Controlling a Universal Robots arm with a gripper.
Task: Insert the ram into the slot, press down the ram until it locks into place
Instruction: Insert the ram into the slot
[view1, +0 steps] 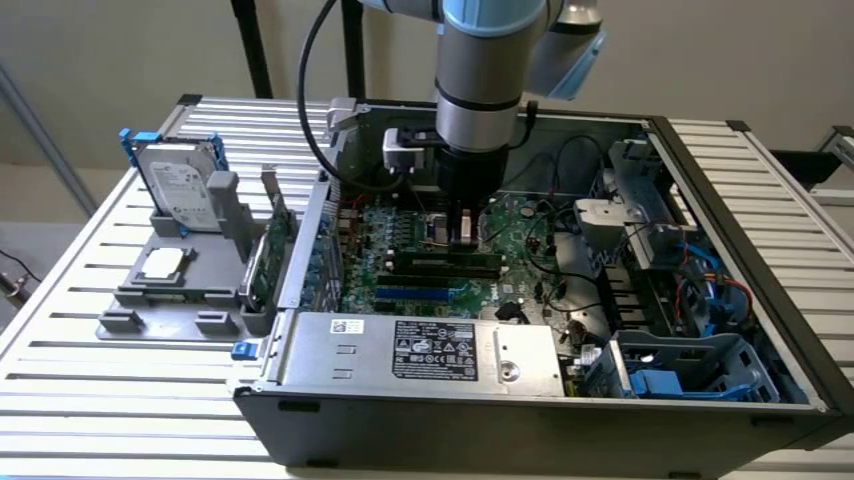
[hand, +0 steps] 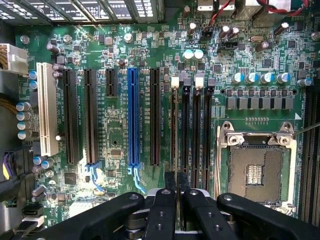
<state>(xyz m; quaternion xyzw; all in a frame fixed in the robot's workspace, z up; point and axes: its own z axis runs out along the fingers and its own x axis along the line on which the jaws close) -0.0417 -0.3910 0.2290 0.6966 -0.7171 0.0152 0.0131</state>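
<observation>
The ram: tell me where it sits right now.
In the exterior view the ram stands on edge on the green motherboard, directly under the gripper and alongside the blue slot.

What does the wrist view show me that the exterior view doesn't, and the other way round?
The wrist view adds board detail: four parallel long black memory slots seen lengthwise, the square silver CPU socket beside them, and a long white slot.
The exterior view adds the surroundings: the open grey computer case, the silver power supply box, and a silver hard drive in a blue bracket on the slatted metal table.
Both share the green motherboard, the long blue slot and the black tool over the memory slots.
</observation>
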